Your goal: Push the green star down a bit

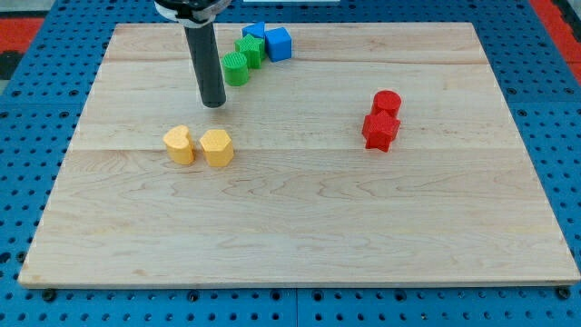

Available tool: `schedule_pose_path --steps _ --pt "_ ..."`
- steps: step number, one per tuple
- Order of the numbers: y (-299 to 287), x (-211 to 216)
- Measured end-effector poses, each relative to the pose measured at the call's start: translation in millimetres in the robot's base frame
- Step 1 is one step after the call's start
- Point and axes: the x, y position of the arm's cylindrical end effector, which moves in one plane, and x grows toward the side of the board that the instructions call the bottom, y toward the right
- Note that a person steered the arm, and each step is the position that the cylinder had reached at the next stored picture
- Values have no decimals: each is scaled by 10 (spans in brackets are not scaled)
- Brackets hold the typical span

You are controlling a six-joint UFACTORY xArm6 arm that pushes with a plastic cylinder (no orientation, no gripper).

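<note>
The green star (251, 49) sits near the view's top, left of centre, on the wooden board (300, 227). It touches a blue cube (278, 44) on its right, and a second blue block (254, 31) lies just behind it. A green cylinder (236, 68) lies just below and left of the star. My tip (214, 104) rests on the board below and left of the green cylinder, apart from it, and well below-left of the star. The dark rod rises from the tip to the view's top edge.
A yellow heart (180, 144) and a yellow hexagonal block (217, 147) sit side by side just below my tip. A red cylinder (387, 103) and a red star (380, 131) touch at the view's right. A blue pegboard (36, 109) surrounds the board.
</note>
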Motion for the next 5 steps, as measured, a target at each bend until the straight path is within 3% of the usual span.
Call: schedule_pose_path --steps 5 --pt "-15 -543"
